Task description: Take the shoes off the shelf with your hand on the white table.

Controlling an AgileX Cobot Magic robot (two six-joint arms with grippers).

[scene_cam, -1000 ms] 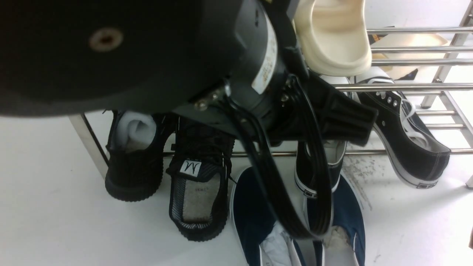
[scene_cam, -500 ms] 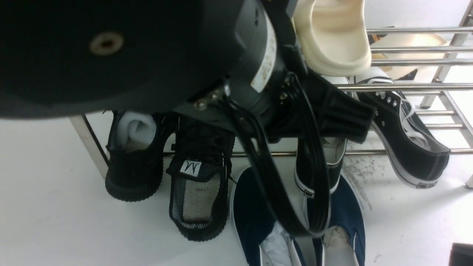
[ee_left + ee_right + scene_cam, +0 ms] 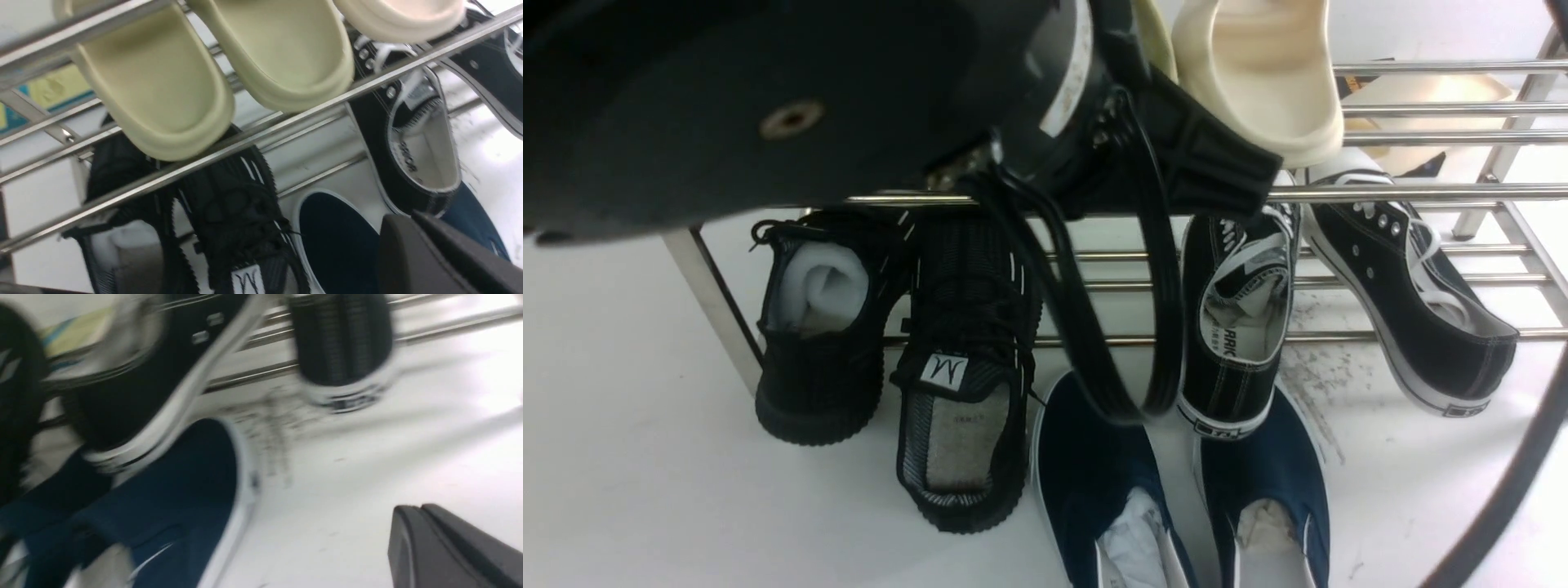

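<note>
The two navy-blue shoes (image 3: 1094, 482) (image 3: 1270, 474) lie side by side on the white table (image 3: 645, 490) in front of the steel shelf (image 3: 1421, 192), with paper stuffing in their openings. The right one's toe is tucked under a black sneaker's heel. My left arm fills the upper left of the front view. Its left gripper (image 3: 1258, 175) hangs at the upper rail, shut and empty (image 3: 408, 218), above the shoes (image 3: 339, 241). My right gripper (image 3: 412, 508) is shut and empty over bare table beside a navy shoe (image 3: 179, 490); that view is blurred.
Black lace-up sneakers (image 3: 1237, 327) (image 3: 1413, 294) and black knit shoes (image 3: 821, 343) (image 3: 964, 392) rest on the lower tier. Cream slides (image 3: 1258, 73) sit on the top tier. Dark scuff streaks (image 3: 1311, 384) mark the table. A black cable (image 3: 1503, 490) arcs across the right edge.
My left arm has risen and swung left, uncovering the middle black sneaker, and its cable loop has lifted off the navy shoes. A black cable has come in at the right edge.
</note>
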